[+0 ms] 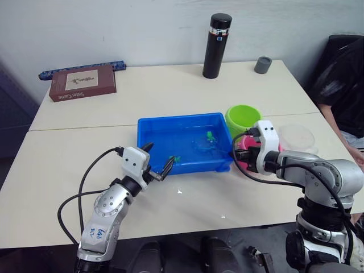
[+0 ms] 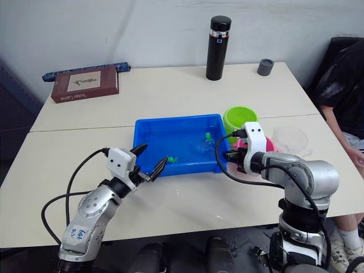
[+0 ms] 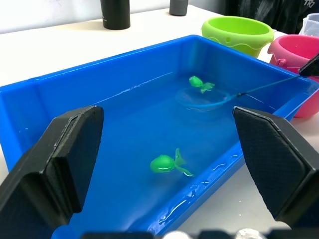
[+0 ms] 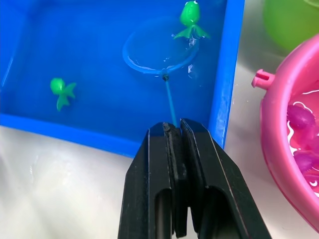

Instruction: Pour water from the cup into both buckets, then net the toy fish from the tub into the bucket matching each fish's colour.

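The right gripper (image 4: 174,130) has its two black fingers pressed together on the thin handle of the small round blue-rimmed net (image 4: 158,51). The handle runs straight out from the fingertips, over the side wall of the shallow bright blue plastic tub (image 4: 227,74). The hoop lies flat in the water at the far end of the handle. The net's long line goes from the gripper into the tub, pointing away from the gripper.

One tiny green toy fish (image 4: 190,17) sits right at the far edge of the hoop, with its tail toward the gripper. I cannot tell if it is inside the ring. A second green toy fish (image 4: 61,91) floats well off to one side of the net, nearer the left gripper (image 1: 157,163).

Just beside the right gripper stands the small round pink plastic bucket (image 4: 279,124), with water and pink toy fish (image 4: 301,117) in it. The lime green plastic bucket (image 1: 243,118) stands just past the pink one, near the tub's corner. The wide clear plastic cup (image 1: 296,135) sits close by, on the side of the buckets away from the tub.

The left gripper has its fingers spread wide apart and holds nothing. It hovers at the near edge of the tub, pointing across the water.
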`<action>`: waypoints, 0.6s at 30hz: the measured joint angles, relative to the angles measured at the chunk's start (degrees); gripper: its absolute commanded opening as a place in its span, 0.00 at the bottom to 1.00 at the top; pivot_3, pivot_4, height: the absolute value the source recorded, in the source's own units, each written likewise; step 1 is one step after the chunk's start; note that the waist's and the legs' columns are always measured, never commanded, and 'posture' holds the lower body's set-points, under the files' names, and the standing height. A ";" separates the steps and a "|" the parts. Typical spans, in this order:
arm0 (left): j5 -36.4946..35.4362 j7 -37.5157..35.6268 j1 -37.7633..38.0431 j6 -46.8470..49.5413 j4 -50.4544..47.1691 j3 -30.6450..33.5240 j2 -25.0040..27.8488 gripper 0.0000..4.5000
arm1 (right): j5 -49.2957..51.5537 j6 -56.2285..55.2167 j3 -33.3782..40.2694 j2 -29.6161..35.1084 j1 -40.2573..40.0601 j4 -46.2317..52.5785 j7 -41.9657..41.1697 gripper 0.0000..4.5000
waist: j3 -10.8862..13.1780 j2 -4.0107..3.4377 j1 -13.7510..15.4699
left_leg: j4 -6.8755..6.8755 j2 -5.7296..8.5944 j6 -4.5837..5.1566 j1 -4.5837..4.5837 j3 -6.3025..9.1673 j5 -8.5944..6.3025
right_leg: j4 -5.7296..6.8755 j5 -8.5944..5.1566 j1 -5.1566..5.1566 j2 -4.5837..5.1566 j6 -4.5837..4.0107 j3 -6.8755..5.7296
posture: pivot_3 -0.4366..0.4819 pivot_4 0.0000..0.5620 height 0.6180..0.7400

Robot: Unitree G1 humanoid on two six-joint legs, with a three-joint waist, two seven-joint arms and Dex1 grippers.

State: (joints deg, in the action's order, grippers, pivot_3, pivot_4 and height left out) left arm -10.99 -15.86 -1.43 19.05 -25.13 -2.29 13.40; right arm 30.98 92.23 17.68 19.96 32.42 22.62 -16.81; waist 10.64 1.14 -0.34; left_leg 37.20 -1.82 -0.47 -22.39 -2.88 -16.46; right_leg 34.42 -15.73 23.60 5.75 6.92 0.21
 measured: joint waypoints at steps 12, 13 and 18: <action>0.00 -0.12 0.00 -0.22 0.02 -0.03 -0.08 0.99 | 0.51 0.00 0.72 -0.08 0.99 -0.66 2.75 0.00 | 0.00 0.00 -0.01 | -0.02 0.00 0.00 -0.02 0.01 0.00 | -0.05 -0.01 0.01 0.02 -0.02 0.00 | 0.48 0.27 1.00; 0.00 -0.14 0.00 -0.30 0.02 -0.04 -0.10 0.99 | 0.53 0.00 0.89 -0.41 0.99 -0.69 3.08 0.00 | 0.00 0.00 -0.03 | -0.03 0.00 0.00 -0.02 0.00 0.00 | -0.05 -0.01 0.01 0.02 -0.02 0.00 | 0.48 0.27 1.00; 0.01 -0.27 0.00 -0.40 0.05 -0.12 -0.25 0.99 | 0.64 0.00 1.19 -2.17 0.99 -2.01 4.60 0.00 | 0.00 0.00 -0.06 | -0.04 -0.01 0.00 -0.02 0.01 0.00 | -0.05 -0.01 0.02 0.02 -0.02 0.00 | 0.48 0.27 1.00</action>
State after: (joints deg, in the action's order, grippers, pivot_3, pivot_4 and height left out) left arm -10.99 -16.14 -1.42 18.65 -25.08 -2.41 13.14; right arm 31.62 92.23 18.86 17.80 33.41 20.61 -12.21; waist 10.64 1.14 -0.40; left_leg 37.16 -1.83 -0.47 -22.42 -2.87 -16.46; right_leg 34.37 -15.74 23.62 5.77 6.90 0.21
